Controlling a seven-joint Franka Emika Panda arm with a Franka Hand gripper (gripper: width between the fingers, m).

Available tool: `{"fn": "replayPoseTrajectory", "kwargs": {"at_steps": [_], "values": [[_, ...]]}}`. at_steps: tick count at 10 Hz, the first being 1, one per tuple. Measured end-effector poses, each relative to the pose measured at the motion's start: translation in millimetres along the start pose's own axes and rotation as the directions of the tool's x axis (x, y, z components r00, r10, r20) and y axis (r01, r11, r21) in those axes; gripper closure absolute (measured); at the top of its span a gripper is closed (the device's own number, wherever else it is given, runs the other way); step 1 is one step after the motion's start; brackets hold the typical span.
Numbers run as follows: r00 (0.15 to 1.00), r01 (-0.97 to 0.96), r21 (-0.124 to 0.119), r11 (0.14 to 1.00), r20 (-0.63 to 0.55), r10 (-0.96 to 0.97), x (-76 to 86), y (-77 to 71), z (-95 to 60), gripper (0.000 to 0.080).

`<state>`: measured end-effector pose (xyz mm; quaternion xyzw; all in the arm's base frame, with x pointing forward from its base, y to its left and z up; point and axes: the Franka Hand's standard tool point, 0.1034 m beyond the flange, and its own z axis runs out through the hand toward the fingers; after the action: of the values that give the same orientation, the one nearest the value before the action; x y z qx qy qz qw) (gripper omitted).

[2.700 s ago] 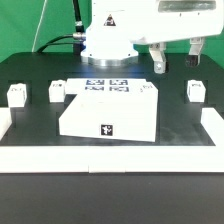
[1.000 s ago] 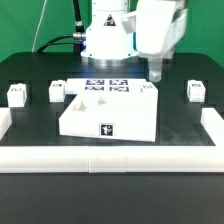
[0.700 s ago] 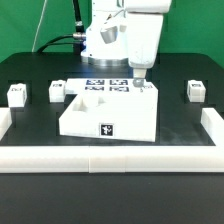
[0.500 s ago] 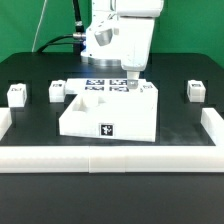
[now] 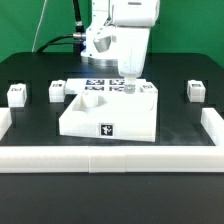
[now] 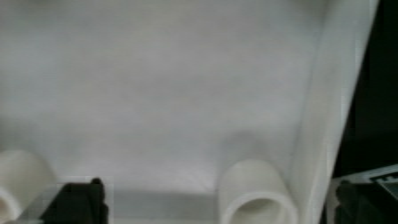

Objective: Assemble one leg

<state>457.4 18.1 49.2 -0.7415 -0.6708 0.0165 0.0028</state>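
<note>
Four legs show in the exterior view, each a small white block: one and a second on the exterior view's left, a third on its right. A fourth is partly hidden behind the tray's back right corner. The large white tray lies in the middle. My gripper hangs low over the tray's back edge, apart from every leg. In the wrist view my gripper is open and empty. Its dark fingers stand either side of a round boss near the tray's wall.
The marker board lies just behind the tray. A white rail runs along the table's front, with short returns at the left and right. The arm's base stands at the back.
My gripper has swung from the exterior view's right toward the middle and come down over the tray's back edge. The legs and the tray have not moved.
</note>
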Motion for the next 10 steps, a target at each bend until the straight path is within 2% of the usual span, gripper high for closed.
{"fn": "replayPoseTrajectory", "kwargs": {"at_steps": [1,2,4,6,8,10], "values": [[1.000,-0.004,0.018,1.000,-0.001,0.004,-2.6,-11.5,9.0,0.0150],[1.000,-0.006,0.023,1.000,-0.006,0.006,-3.0,-17.3,18.3,0.0150],[1.000,-0.012,0.049,0.999,-0.011,0.012,-5.1,-25.1,35.7,0.0150],[1.000,-0.016,0.060,0.998,-0.012,0.017,-6.1,-27.2,43.1,0.0150],[0.999,-0.030,0.056,0.998,-0.012,0.030,-4.9,-25.8,41.0,0.0150],[0.999,-0.031,0.059,0.998,-0.011,0.031,-5.4,-26.9,42.5,0.0410]]}}
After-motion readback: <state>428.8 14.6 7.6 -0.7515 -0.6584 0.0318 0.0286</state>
